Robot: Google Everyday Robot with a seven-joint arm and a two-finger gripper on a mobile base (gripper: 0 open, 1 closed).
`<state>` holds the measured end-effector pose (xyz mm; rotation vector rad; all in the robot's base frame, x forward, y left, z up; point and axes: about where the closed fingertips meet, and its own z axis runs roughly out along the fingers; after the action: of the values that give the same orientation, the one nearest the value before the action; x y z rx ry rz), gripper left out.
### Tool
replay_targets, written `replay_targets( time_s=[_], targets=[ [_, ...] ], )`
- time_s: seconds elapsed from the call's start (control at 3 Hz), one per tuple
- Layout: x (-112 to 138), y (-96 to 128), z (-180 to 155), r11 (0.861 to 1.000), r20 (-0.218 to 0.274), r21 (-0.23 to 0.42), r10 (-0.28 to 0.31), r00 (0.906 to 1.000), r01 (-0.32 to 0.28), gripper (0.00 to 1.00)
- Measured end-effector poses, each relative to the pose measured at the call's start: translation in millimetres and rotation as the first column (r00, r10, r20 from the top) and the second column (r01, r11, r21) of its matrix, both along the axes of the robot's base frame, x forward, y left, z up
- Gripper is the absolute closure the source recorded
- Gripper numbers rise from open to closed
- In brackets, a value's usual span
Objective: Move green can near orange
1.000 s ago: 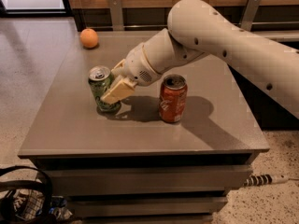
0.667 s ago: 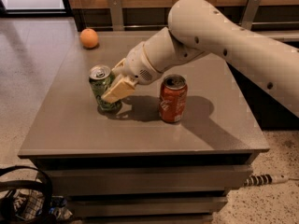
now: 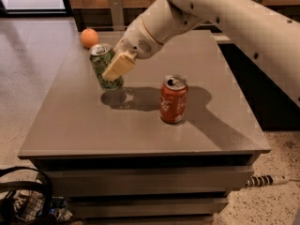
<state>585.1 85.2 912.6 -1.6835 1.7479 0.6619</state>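
The green can (image 3: 105,64) is held in my gripper (image 3: 115,68), lifted a little above the grey table (image 3: 140,125) and tilted slightly; its shadow lies on the table below it. The gripper's cream fingers (image 3: 119,65) are shut on the can's side. The orange (image 3: 89,37) sits at the table's far left corner, a short way behind and left of the can. My white arm reaches in from the upper right.
A red-orange soda can (image 3: 173,99) stands upright near the table's middle, right of the green can. A black bag (image 3: 23,200) lies on the floor at the lower left. A cable (image 3: 267,180) lies on the floor at the right.
The green can was standing on the table in the gripper's hold; now it is lifted off the surface and carried toward the orange at the far left.
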Motion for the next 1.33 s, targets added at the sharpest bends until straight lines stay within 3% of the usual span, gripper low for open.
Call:
replay_targets(
  time_s=[0.33, 0.67, 1.0, 1.33],
  targets=[
    [38.2, 1.7, 13.3, 1.000, -0.041, -0.024, -0.014, 0.9991, 0.013, 1.00],
    [82.2, 2.9, 25.0, 0.999, -0.033, 0.001, -0.040, 0.9987, 0.040, 1.00],
    [121.6, -9.5, 69.3, 0.990, 0.109, 0.076, -0.126, 0.9861, 0.118, 1.00],
    [139.3, -11.9, 76.7, 0.977, 0.192, 0.108, -0.203, 0.9603, 0.185, 1.00]
  ],
)
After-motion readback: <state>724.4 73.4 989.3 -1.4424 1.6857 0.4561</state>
